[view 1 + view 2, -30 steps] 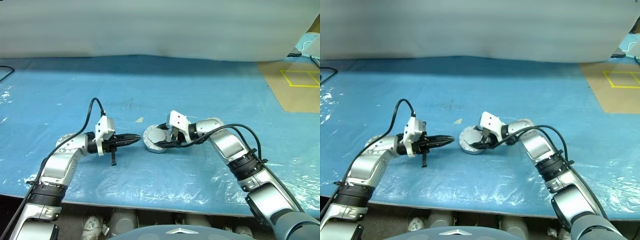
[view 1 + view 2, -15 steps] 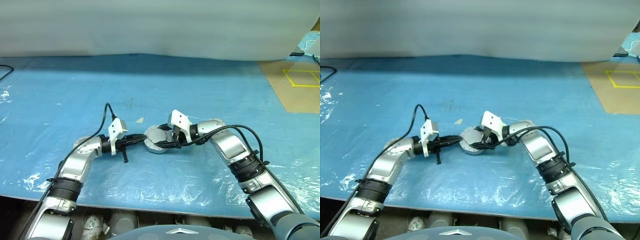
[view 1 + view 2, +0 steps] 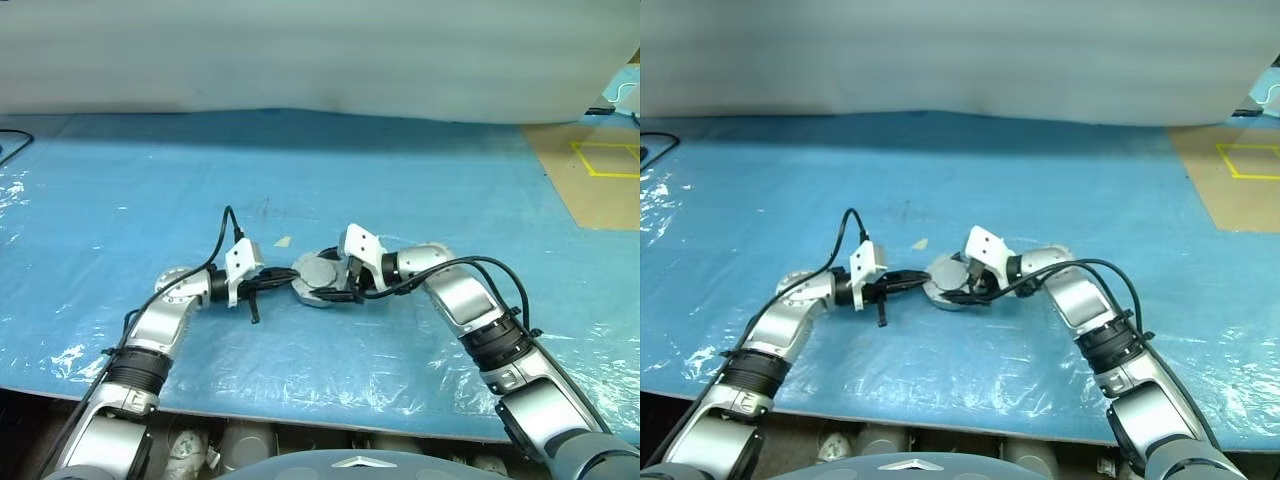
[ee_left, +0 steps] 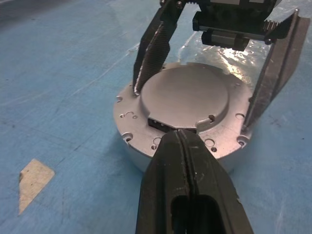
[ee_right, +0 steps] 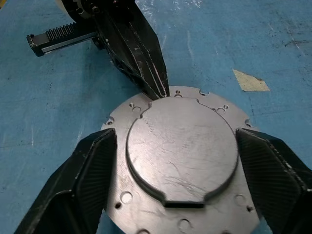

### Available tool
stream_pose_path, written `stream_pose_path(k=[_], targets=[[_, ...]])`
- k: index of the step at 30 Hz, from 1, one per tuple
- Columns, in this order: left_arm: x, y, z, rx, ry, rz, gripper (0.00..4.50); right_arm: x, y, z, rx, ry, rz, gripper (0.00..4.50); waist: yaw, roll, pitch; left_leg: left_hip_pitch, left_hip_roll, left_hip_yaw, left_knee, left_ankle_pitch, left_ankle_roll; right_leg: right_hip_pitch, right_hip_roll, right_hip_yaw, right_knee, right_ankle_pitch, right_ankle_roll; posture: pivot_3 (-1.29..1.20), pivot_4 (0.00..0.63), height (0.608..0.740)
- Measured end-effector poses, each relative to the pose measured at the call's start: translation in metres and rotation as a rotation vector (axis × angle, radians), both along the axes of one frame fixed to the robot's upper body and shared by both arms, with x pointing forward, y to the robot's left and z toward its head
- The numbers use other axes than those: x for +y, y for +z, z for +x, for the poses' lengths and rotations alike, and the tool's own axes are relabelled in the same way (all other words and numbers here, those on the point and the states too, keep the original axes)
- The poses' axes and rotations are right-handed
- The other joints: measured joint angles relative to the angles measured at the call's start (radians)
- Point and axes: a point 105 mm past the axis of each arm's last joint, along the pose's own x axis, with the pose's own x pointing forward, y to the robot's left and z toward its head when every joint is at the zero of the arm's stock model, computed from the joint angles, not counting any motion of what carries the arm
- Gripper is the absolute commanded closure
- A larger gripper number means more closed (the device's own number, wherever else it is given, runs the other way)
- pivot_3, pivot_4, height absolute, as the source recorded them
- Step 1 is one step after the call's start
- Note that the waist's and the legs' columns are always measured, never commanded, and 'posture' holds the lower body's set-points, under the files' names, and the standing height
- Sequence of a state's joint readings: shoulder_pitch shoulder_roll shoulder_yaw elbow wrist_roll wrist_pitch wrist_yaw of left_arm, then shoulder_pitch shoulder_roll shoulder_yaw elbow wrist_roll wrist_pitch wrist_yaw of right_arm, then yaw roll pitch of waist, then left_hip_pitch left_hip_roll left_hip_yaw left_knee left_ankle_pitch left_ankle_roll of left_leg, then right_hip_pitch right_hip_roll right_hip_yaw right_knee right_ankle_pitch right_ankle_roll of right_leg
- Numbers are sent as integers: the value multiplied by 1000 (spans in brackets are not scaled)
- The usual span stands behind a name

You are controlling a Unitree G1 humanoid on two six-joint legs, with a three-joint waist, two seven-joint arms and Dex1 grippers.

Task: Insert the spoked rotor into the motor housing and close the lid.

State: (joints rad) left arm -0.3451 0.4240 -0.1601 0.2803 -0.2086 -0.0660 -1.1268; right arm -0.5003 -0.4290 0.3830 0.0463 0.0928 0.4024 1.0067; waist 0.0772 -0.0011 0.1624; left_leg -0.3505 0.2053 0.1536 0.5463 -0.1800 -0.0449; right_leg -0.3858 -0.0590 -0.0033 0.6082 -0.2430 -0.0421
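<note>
lid (image 5: pixel 181 146) on motor housing (image 4: pixel 141 153) | my left gripper (image 4: pixel 184 138) pinched closed, tip at lid's 9 o'clock edge | my right gripper (image 5: pixel 178 163) spread wide, straddling rim

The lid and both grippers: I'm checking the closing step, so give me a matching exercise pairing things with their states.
Things:
1. lid
2. left gripper
3. right gripper
4. tan scrap

States:
A. fingers spread, one at each side of the housing
B. lying flat on the blue sheet
C. fingers pressed together, tip at the lid's edge
D. sitting on top of the motor housing

Pairs: 1-D, 2-C, 3-A, 4-B
</note>
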Motion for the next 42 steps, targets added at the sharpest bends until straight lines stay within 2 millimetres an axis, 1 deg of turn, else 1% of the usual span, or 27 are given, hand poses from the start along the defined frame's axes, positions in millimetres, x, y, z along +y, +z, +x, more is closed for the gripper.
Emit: stream_pose_path(k=[4,8,14,17,19,22,24,26,28,30,33,35,37,42], targets=[[-2,3,1,2,-13,7,4500,-1,4,0,41,-32,34,36,0,0,0,-1,0,0,-1,0,0,-1,0,0,-1,0,0,0,150,740],[-2,6,2,8,-28,17,4500,-4,6,0,22,-47,36,36,1,0,0,-6,0,0,-2,0,-1,-5,0,-1,-1,0,1,0,150,740],[-3,9,4,10,-33,25,4500,-15,15,5,-5,-129,98,36,1,0,0,-16,0,0,-1,1,-1,-15,1,-2,0,0,1,0,150,740],[-5,10,4,10,-34,26,4500,-23,21,13,-43,-199,122,36,-1,0,0,-18,0,0,-1,1,-1,-16,1,-4,0,1,4,0,150,740],[-6,10,4,12,-36,26,4500,-31,24,17,-31,-245,149,36,-1,0,0,-18,0,0,-1,1,-1,-16,1,-4,0,1,4,0,150,740],[-6,10,4,12,-37,27,4500,-48,25,23,75,-344,219,36,0,0,0,-18,0,0,-1,1,-1,-16,1,-4,-1,1,3,0,150,740],[-7,10,4,10,-41,29,4500,-64,24,24,221,-435,289,36,2,0,0,-18,0,0,-1,1,-1,-15,1,-4,-1,1,3,0,150,740],[-8,11,5,9,-44,29,4500,-76,20,19,336,-496,336,36,5,0,0,-18,0,0,-1,1,-1,-15,1,-5,0,1,2,0,150,740],[-9,11,5,9,-47,28,4500,-84,8,10,417,-540,339,36,11,0,0,-18,0,0,-1,1,-1,-15,2,-5,0,0,1,0,150,740],[-9,11,4,9,-48,27,4500,-84,-4,-3,502,-554,338,36,17,0,0,-18,0,0,-1,1,-1,-15,2,-5,0,0,1,0,150,740],[-9,11,4,9,-48,28,4500,-77,-4,-13,567,-541,371,36,18,1,1,-18,0,0,-1,1,-1,-15,2,-5,0,0,1,0,150,740],[-10,10,4,10,-49,29,4500,-69,-5,-19,624,-527,402,36,18,1,1,-18,1,0,0,1,-1,-15,1,-5,0,0,1,0,150,740],[-10,10,4,11,-51,29,4500,-64,-7,-22,668,-523,426,36,18,1,1,-18,1,0,0,1,-1,-15,1,-5,0,0,1,0,150,740],[-10,10,4,10,-58,30,4500,-55,-7,-22,736,-526,489,36,18,1,1,-18,0,0,0,1,-2,-15,1,-5,0,0,1,0,150,740]])
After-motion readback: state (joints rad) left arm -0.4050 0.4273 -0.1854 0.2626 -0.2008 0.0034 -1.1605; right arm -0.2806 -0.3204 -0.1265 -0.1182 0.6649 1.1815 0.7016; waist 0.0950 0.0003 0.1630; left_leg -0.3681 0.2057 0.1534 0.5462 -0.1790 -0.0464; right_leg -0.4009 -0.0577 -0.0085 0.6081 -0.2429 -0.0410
